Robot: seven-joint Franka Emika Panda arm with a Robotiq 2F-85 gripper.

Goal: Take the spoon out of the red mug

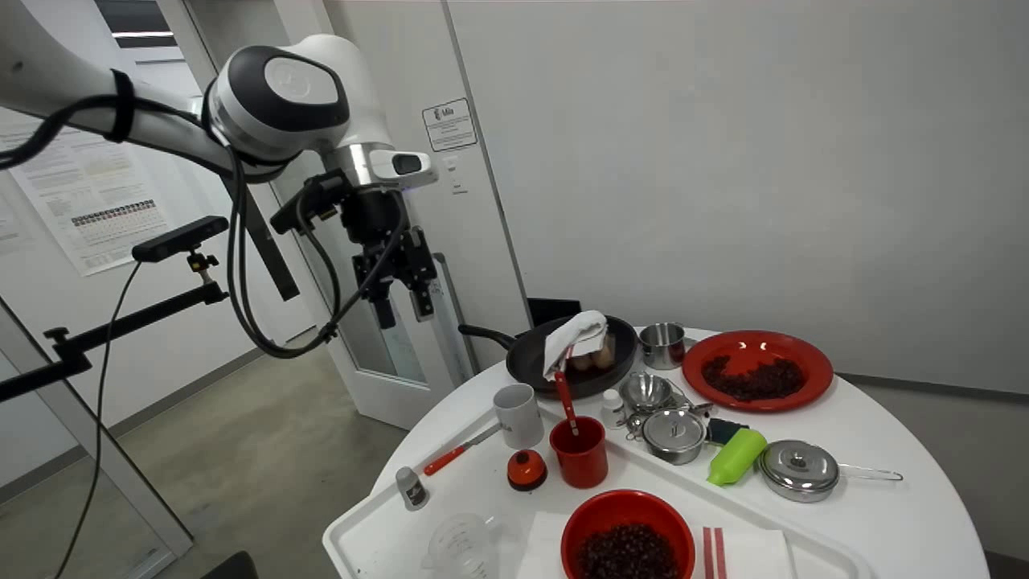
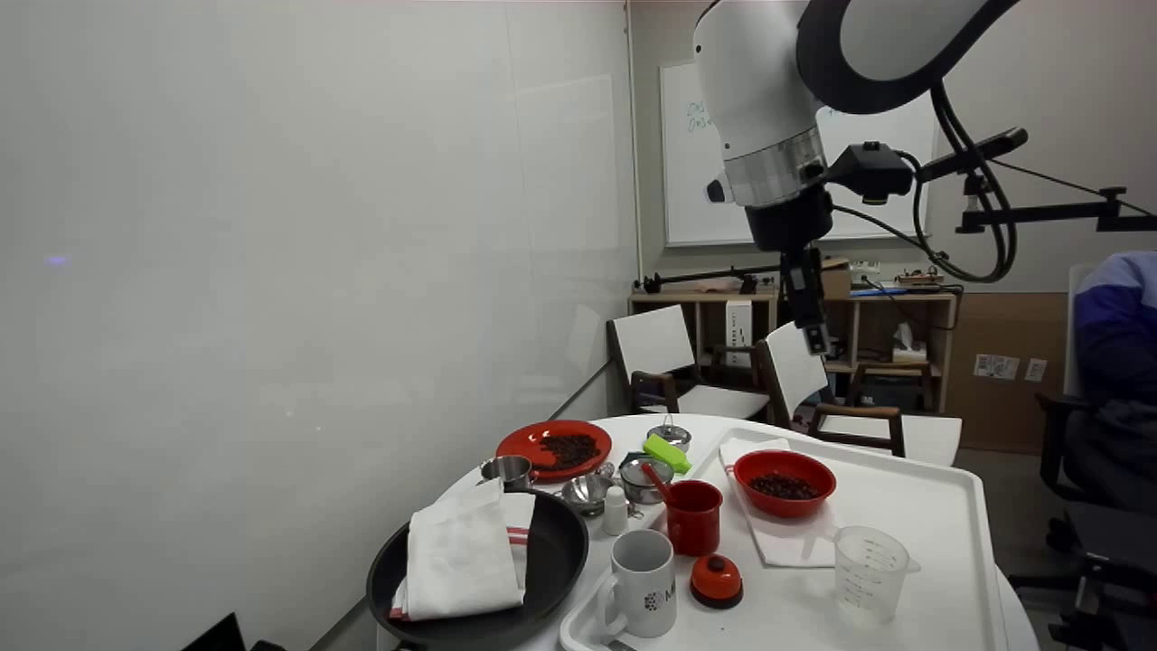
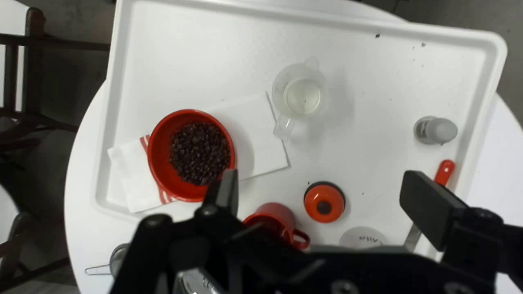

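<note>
The gripper (image 1: 405,315) hangs well above the white tray (image 2: 931,506), its two fingers (image 3: 427,206) spread wide, with only air between them and the tips touching nothing; in the wrist view one finger sits at 9 o'clock and the other at 3 o'clock of an orange dome (image 3: 324,200), which stands on the tray well below them; the spoon (image 1: 566,400) rests inside the red mug (image 1: 580,465), its lower end hidden by the wall and its red handle jutting past the rim toward roughly 11 o'clock in both exterior views; the wrist view shows the mug's own handle at 4 o'clock, while the gripper's body covers part of the mug and the spoon cannot be made out; in an exterior view a pale grey mug (image 1: 517,416) stands near the red mug at 10 o'clock, the orange dome sits between 8 and 9 o'clock, and a red bowl (image 1: 627,507) of dark beans (image 1: 627,555) lies at 5 o'clock; in that view a black frying pan (image 1: 524,363) at 12 o'clock bears a folded white cloth (image 1: 575,338), and the gripper hangs between 10 and 11 o'clock, well apart from the red mug; in an exterior view a clear measuring cup (image 2: 868,579) stands between 3 and 4 o'clock of the red mug, the gripper up at 1 o'clock
</note>
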